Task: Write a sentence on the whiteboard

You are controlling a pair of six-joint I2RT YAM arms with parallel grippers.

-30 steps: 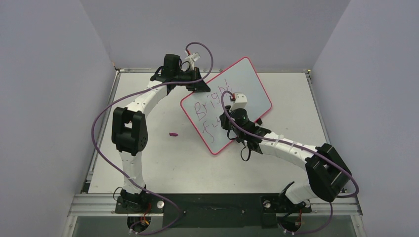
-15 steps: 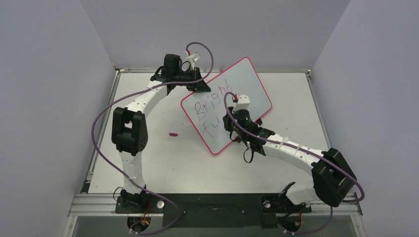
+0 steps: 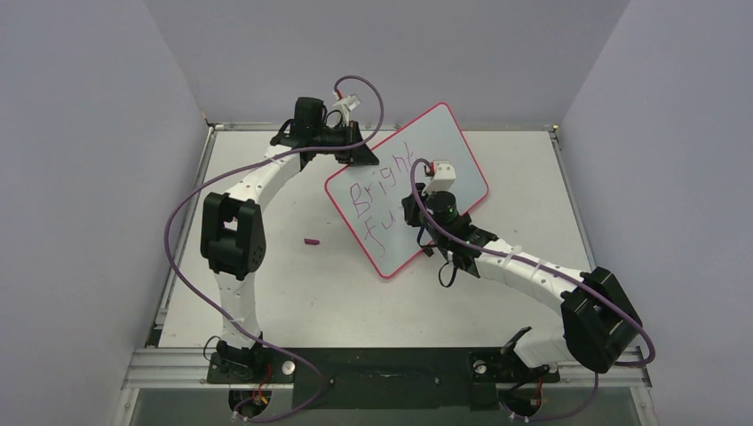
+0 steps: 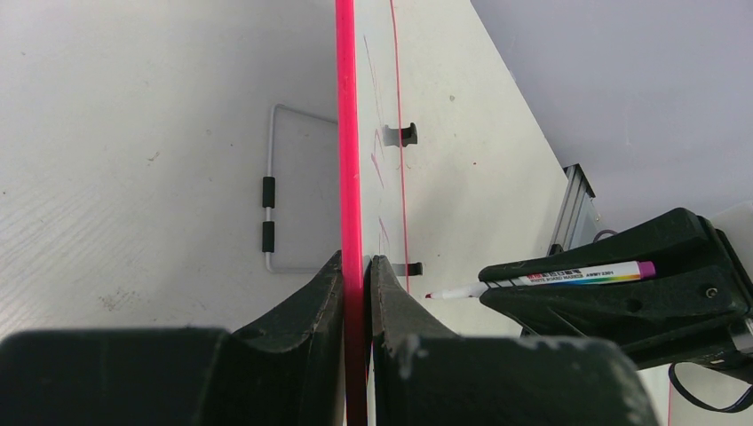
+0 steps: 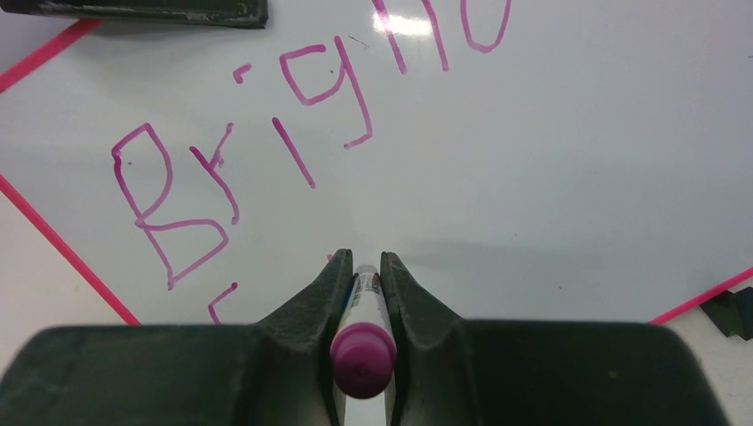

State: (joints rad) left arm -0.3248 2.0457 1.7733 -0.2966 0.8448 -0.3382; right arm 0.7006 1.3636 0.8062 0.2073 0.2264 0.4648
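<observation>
Where the whiteboard [image 3: 457,142] stands at the far middle of the surface [image 3: 293,293], turned like a diamond, its pink-red frame is pinched at the far-left edge by the left jaws, which press on it from both faces. Across its left half runs the sentence [image 3: 368,200] in magenta, reading "Bright" with "Fu" on the line below (the letters slant). Just right of that writing the right jaws hover over the board, clamped tight on a marker [image 5: 362,348] with a magenta end. Its tip points at the white face, but whether it touches cannot be told. Well to the left, near the left arm's elbow, a small magenta piece [image 3: 312,240] lies on the surface.
</observation>
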